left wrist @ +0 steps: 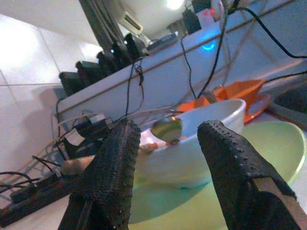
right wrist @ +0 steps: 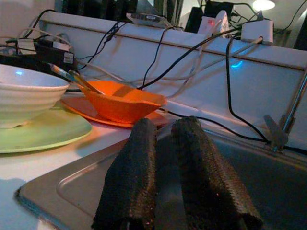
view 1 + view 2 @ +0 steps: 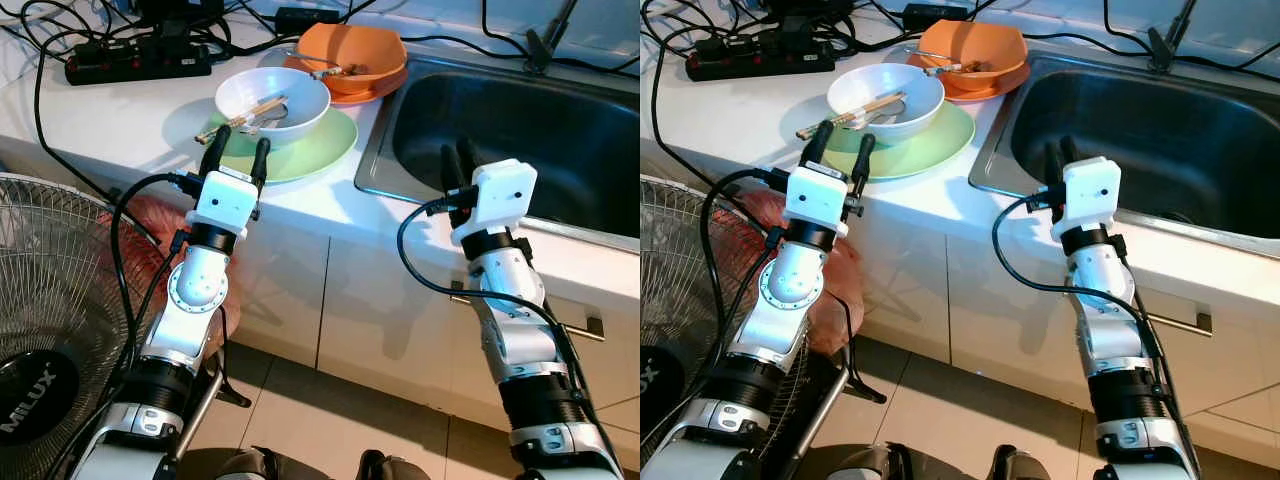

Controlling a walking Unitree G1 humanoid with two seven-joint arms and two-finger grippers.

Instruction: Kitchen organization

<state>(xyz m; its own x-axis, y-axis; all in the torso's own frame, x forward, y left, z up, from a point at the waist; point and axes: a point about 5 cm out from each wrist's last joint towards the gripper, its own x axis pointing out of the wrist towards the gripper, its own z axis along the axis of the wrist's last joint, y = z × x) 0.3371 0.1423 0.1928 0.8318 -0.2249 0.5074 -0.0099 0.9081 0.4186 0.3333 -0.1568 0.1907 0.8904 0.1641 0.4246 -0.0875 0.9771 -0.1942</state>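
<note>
Left gripper (image 3: 236, 152) spread before white bowl (image 3: 272, 105), chopstick tips visible

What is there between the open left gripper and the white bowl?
Only the near part of the green plate lies between the left gripper and the white bowl standing on it; the left wrist view shows this stretch.

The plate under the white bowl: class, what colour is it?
Pale green. The plate shows best in the left eye view, beneath the white bowl.
</note>
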